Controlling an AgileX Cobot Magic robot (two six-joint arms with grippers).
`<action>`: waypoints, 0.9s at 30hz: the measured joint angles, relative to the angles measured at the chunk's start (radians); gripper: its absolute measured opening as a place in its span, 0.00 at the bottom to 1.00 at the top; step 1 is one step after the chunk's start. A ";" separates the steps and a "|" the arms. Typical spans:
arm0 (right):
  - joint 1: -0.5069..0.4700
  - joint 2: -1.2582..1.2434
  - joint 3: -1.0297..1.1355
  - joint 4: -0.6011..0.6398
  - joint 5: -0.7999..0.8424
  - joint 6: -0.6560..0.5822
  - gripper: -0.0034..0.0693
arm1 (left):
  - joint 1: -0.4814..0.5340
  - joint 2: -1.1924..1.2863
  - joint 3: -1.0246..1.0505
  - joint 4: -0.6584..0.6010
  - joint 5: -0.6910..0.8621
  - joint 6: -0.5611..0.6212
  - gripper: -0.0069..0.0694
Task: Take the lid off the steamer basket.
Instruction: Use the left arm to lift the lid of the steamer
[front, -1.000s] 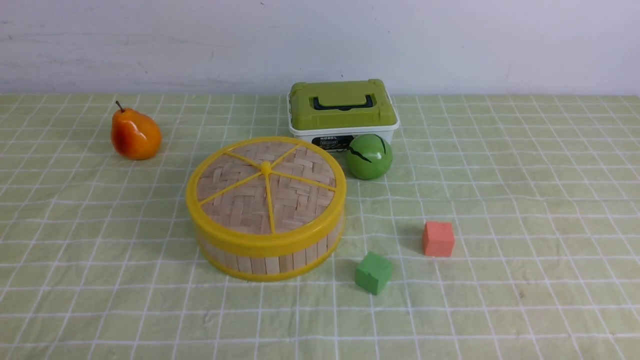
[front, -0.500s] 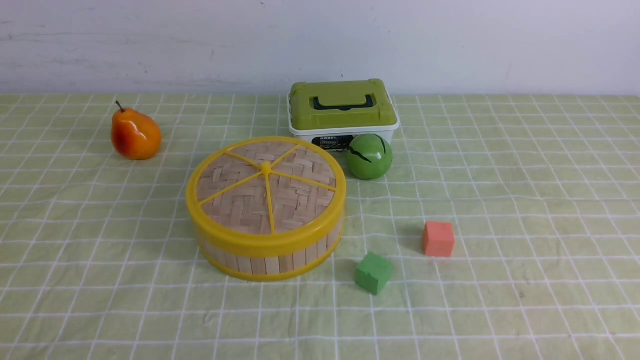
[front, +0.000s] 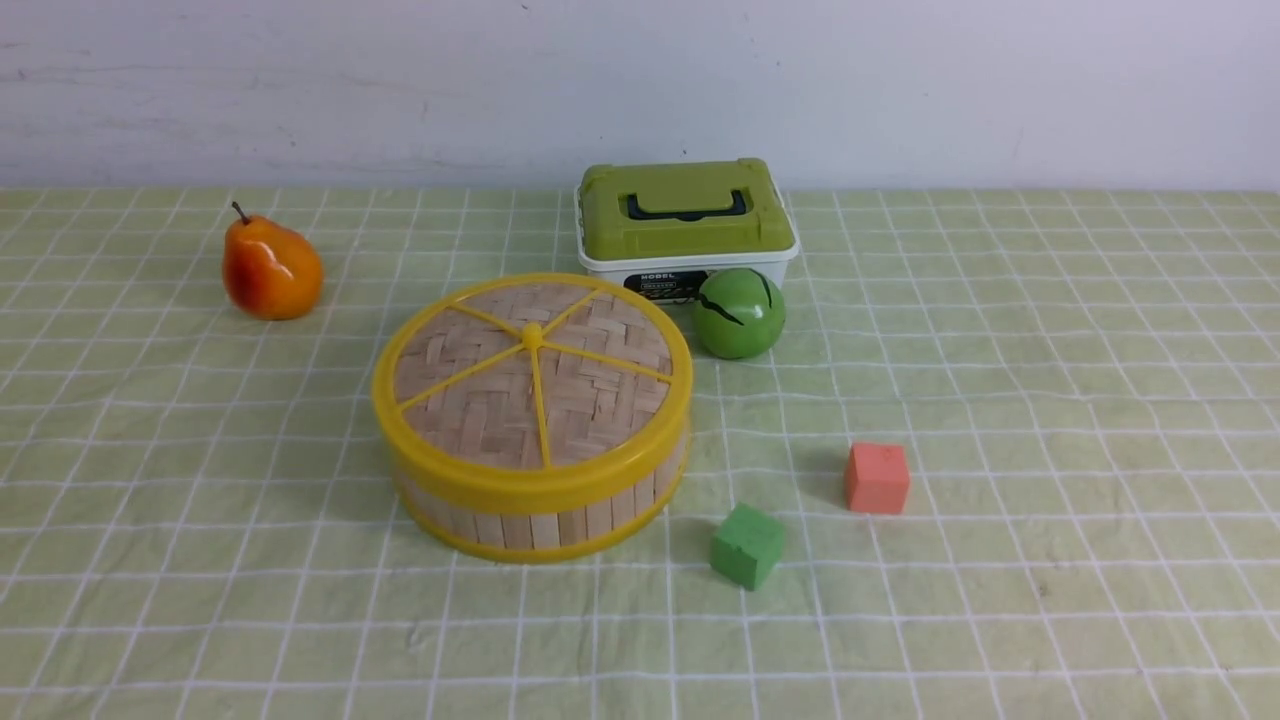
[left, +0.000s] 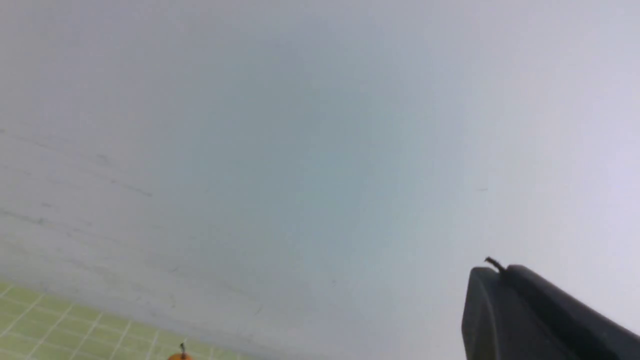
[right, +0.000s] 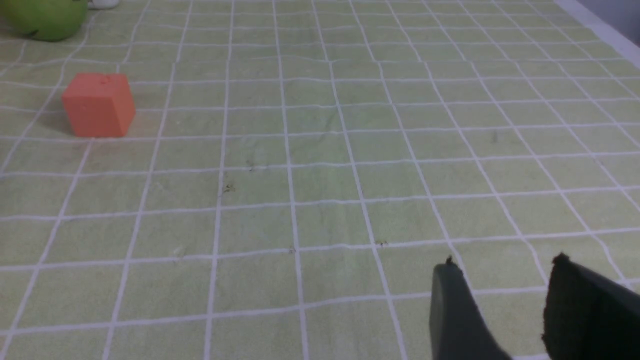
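Sitting on the steamer basket (front: 540, 518), lid (front: 505, 400).

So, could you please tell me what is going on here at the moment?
Nothing is being handled yet. The lid sits closed on the steamer basket, untouched, and neither arm shows in the front view. The right gripper hangs over the checked cloth, jaws apart and empty, with the red cube in its camera's view. The left wrist camera sees mostly wall.
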 joint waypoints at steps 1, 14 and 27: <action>0.000 0.000 0.000 0.000 0.000 0.000 0.38 | 0.000 0.078 -0.013 0.024 -0.017 0.000 0.07; 0.000 0.000 0.000 0.000 0.000 0.000 0.38 | -0.146 0.682 -0.310 0.048 0.326 0.000 0.07; 0.000 0.000 0.000 0.000 0.000 0.000 0.38 | -0.337 1.327 -0.939 -0.055 0.902 0.221 0.10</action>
